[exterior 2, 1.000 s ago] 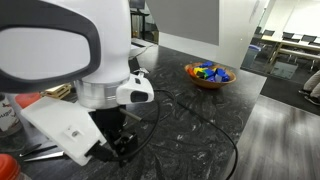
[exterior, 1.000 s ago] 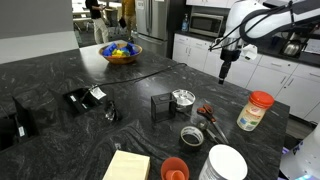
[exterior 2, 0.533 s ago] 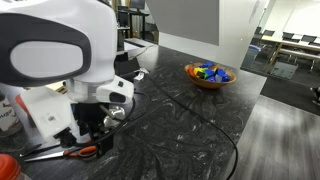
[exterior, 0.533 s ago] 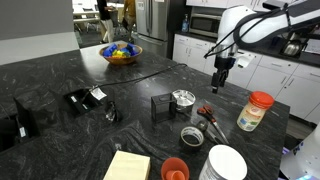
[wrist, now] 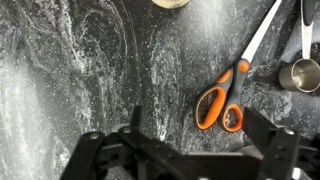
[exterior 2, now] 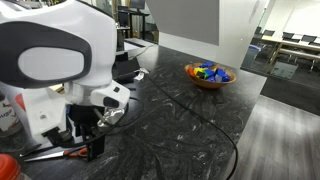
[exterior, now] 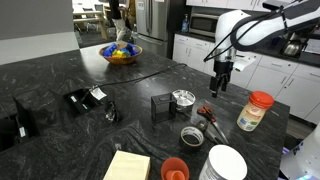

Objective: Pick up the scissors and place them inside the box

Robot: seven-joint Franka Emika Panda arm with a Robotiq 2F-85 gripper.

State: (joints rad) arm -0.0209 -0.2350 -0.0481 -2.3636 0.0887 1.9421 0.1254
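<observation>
Two fingers (wrist: 92, 150) of my gripper (wrist: 180, 145) stand wide apart at the bottom edge of the wrist view, spread open with the scissors' orange handles showing between them on the counter (wrist: 70, 70), dark stone veined with white. Just ahead and a little to the right lie the scissors (wrist: 225, 95), flat on the stone. Their orange loop handles are nearest me and the blades run toward the upper right corner. I am not touching them. Beside the blades, at the right edge, sits a small metal cup (wrist: 300, 72). In an exterior view my gripper (exterior: 222, 84) hangs above the counter (exterior: 60, 70), with the scissors (exterior: 208, 112) lying below it and slightly nearer the camera. The box (exterior: 160, 105), dark grey, stands on the counter near the scissors, and a round silver tin (exterior: 183, 97) sits just beside it, between the two. A jar (exterior: 255, 110) with a red lid stands on the scissors' other side. In an exterior view from behind my arm, the gripper (exterior 2: 85, 140) is low over the stone and an orange handle of the scissors (exterior 2: 72, 152) shows close beside it. Farthest off, a bowl (exterior: 122, 52) of coloured pieces sits at the far end of the counter.
</observation>
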